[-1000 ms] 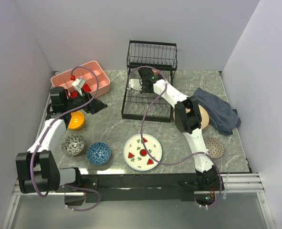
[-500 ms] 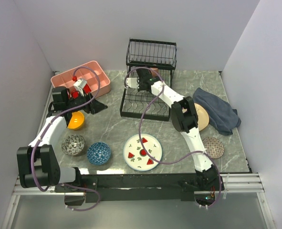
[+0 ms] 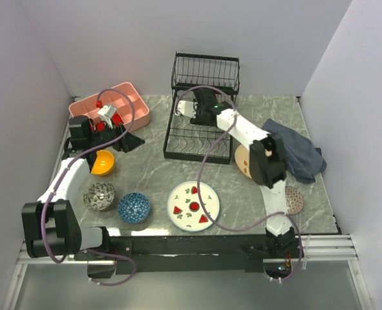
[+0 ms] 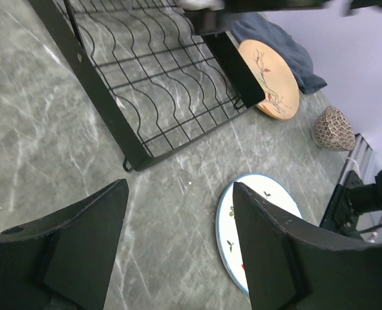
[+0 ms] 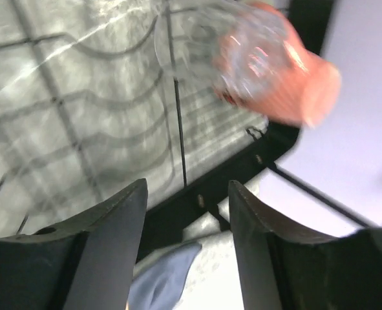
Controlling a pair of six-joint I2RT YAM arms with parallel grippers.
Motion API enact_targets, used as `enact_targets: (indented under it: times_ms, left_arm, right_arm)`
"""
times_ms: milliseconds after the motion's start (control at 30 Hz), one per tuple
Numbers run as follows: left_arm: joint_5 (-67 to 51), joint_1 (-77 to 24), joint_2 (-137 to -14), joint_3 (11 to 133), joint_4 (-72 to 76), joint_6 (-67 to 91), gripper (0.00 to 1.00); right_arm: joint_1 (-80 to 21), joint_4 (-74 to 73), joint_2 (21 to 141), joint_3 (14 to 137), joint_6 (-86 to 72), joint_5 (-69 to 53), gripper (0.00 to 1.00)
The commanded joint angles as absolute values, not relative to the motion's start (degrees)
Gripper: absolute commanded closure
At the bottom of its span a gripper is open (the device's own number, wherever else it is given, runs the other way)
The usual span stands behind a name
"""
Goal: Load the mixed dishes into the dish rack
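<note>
From above, my right hand (image 3: 193,111) reaches over the far part of the dish rack (image 3: 171,139). My left hand (image 3: 130,140) hangs just past the orange bowl (image 3: 103,162), near the pink tray (image 3: 129,97). The watermelon plate (image 3: 193,205) lies on the near surface, not yet loaded.

Through my left wrist, the fingers stand spread with nothing between them. Below are the rack's empty slots, and the bird plate (image 4: 271,77) lies to the right of them.

Through my right wrist (a blurred picture), my fingers are apart and grasp nothing. The clear glass (image 5: 236,45) sits in the rack against the terracotta cup (image 5: 294,84), and I cannot tell whether it stands upright. To finish this step well, I should draw straight back from the glass with my fingers wide and brush neither the cup nor the wires.
</note>
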State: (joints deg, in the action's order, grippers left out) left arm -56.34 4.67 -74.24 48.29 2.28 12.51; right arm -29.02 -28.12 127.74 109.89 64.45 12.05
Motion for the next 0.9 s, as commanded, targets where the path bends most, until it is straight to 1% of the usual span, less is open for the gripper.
enact_targets:
  times_ms: [0,67,100,233,400,467,600,767,867]
  left_arm:
    - [-55.4,4.4,-70.6,51.0,4.1,10.4,0.28]
    - [-55.8,4.4,-68.9,50.5,4.6,11.1,0.28]
    - [-56.4,4.4,-68.3,50.0,4.5,11.2,0.28]
    - [-57.4,4.7,-64.3,49.0,3.0,11.2,0.28]
    - [-57.5,7.4,-60.1,46.7,0.2,10.3,0.28]
    - [-57.4,8.9,-58.3,46.1,0.2,10.0,0.28]
    - [-57.7,10.8,-56.0,44.1,-1.4,10.6,0.28]
    - [-57.5,12.9,-54.4,42.9,-1.9,10.6,0.28]
    - [-57.6,13.9,-54.2,42.5,-1.6,11.2,0.28]
  right_arm:
    - [-30.5,-34.3,115.2,106.7,58.8,2.0,0.37]
    - [-30.1,-41.7,113.1,108.0,58.7,-5.9,0.36]
    - [-30.1,-48.4,112.5,108.5,58.8,-14.3,0.36]
    - [-30.4,-62.7,113.2,110.8,61.3,-27.1,0.36]
    - [-32.2,-75.2,120.2,116.7,61.6,-30.4,0.38]
    - [-32.3,-75.2,122.4,118.9,60.0,-31.4,0.38]
    - [-32.4,-70.9,123.0,118.5,58.5,-32.2,0.37]
    - [-33.0,-72.9,125.9,121.8,59.2,-31.7,0.37]
    - [-33.7,-72.2,125.9,120.8,59.2,-30.9,0.38]
